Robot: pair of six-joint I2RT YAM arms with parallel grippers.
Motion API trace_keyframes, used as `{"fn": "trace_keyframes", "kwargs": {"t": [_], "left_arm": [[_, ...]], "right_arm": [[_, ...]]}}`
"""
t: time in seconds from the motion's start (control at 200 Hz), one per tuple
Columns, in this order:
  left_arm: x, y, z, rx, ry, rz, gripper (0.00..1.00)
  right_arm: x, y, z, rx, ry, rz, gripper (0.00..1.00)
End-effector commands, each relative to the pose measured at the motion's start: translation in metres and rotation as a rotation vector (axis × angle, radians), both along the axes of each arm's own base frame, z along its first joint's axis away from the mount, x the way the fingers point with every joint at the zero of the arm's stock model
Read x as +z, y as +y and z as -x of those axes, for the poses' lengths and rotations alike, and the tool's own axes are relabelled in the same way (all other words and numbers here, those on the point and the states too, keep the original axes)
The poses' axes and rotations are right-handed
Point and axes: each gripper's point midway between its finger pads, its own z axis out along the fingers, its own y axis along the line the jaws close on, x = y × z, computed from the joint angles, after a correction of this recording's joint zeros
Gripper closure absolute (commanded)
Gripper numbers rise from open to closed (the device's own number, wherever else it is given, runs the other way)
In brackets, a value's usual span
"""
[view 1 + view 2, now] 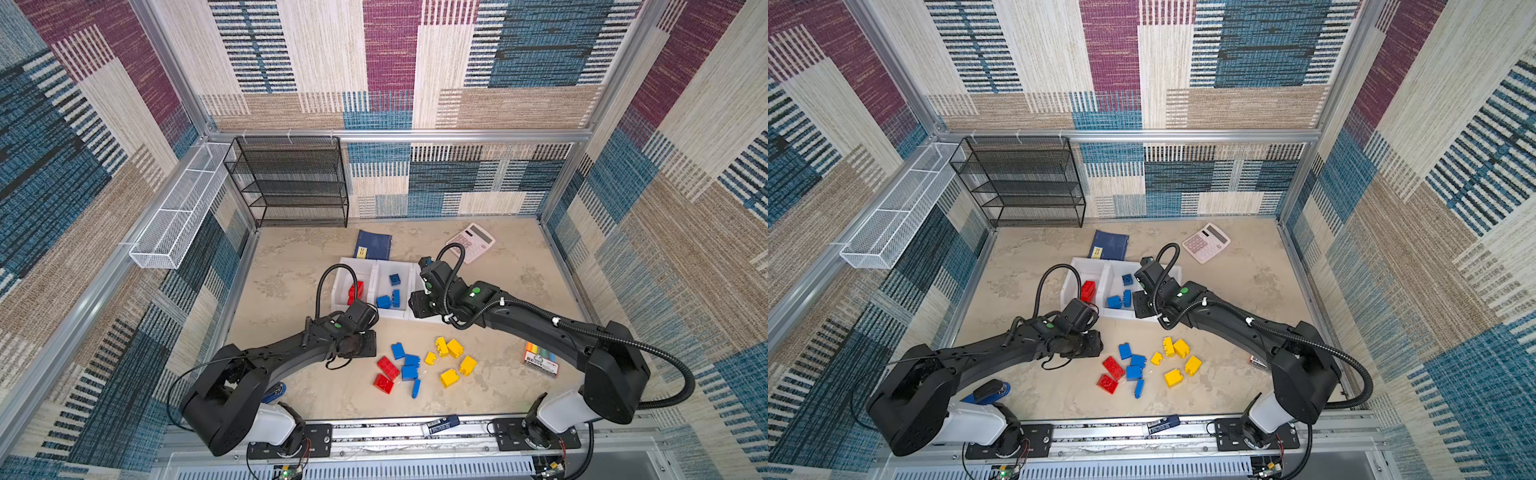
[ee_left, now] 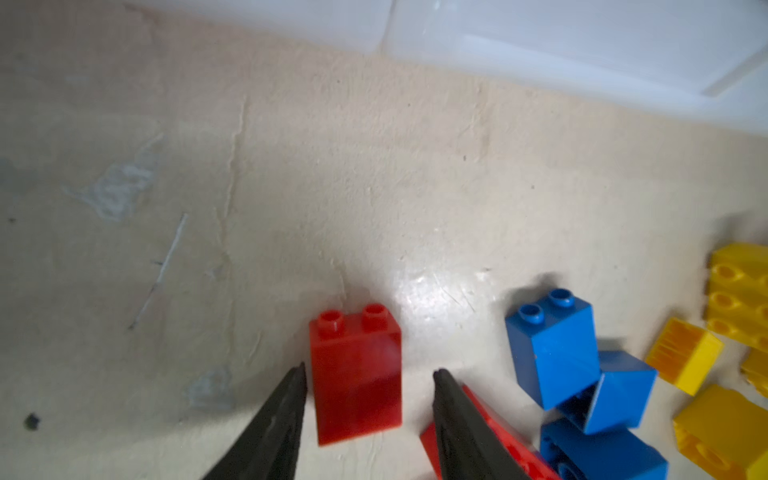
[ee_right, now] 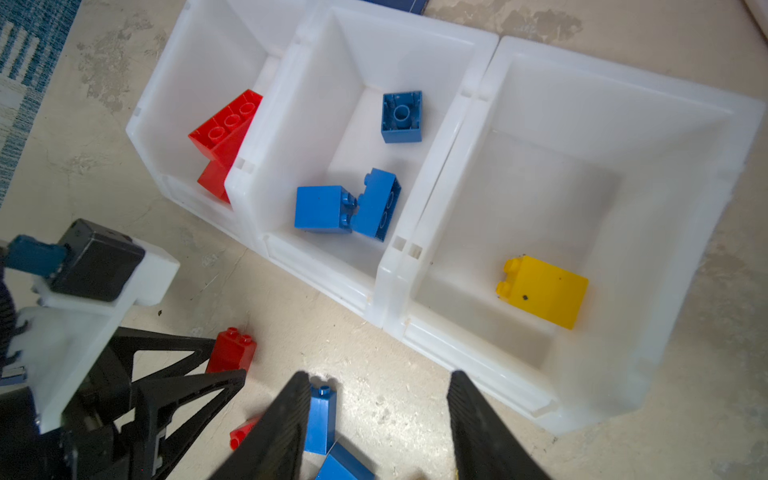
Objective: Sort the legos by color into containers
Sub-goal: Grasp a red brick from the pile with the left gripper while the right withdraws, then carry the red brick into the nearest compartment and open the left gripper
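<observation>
Your left jaws, down at the worktop (image 2: 374, 187), straddle a red lego (image 2: 357, 374), untouched; right jaws hang open by the containers (image 3: 623, 75).

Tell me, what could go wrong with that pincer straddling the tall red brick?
The tall red brick stands upright inside the open left pincer, nearer one finger; an uneven squeeze might tip it. A flat red brick lies right beside the other finger and could get nudged or snagged. The right pincer hangs near, so the two might bump.
</observation>
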Motion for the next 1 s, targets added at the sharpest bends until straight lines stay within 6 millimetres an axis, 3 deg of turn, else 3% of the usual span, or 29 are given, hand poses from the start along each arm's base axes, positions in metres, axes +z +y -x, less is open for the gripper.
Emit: {"fn": "trace_keyframes", "kwargs": {"t": [0.0, 0.225, 0.521, 0.636, 0.741, 0.856, 0.997], "left_arm": [[-0.003, 0.003, -0.005, -0.024, -0.02, -0.066, 0.5], [-0.017, 0.001, -0.003, -0.047, 0.012, -0.116, 0.58], [-0.004, -0.003, -0.01, -0.046, -0.021, -0.102, 0.65], [0.021, -0.006, -0.024, -0.051, -0.077, -0.079, 0.66], [0.056, -0.001, -0.05, -0.034, -0.164, -0.044, 0.66], [0.09, 0.017, -0.085, 0.0, -0.243, -0.031, 0.66], [0.108, 0.042, -0.12, 0.04, -0.253, -0.038, 0.66]], "right_arm": [[0.003, 0.003, -0.001, -0.006, -0.007, -0.021, 0.44], [0.002, 0.001, 0.001, -0.004, -0.005, -0.016, 0.44], [0.001, -0.001, 0.003, -0.004, 0.003, -0.016, 0.44], [0.003, -0.002, 0.004, -0.005, 0.001, -0.014, 0.44], [0.007, -0.004, 0.005, -0.007, -0.006, -0.017, 0.44], [0.009, -0.006, 0.006, -0.009, -0.012, -0.016, 0.44], [0.011, -0.008, 0.007, -0.013, -0.017, -0.016, 0.44]]}}
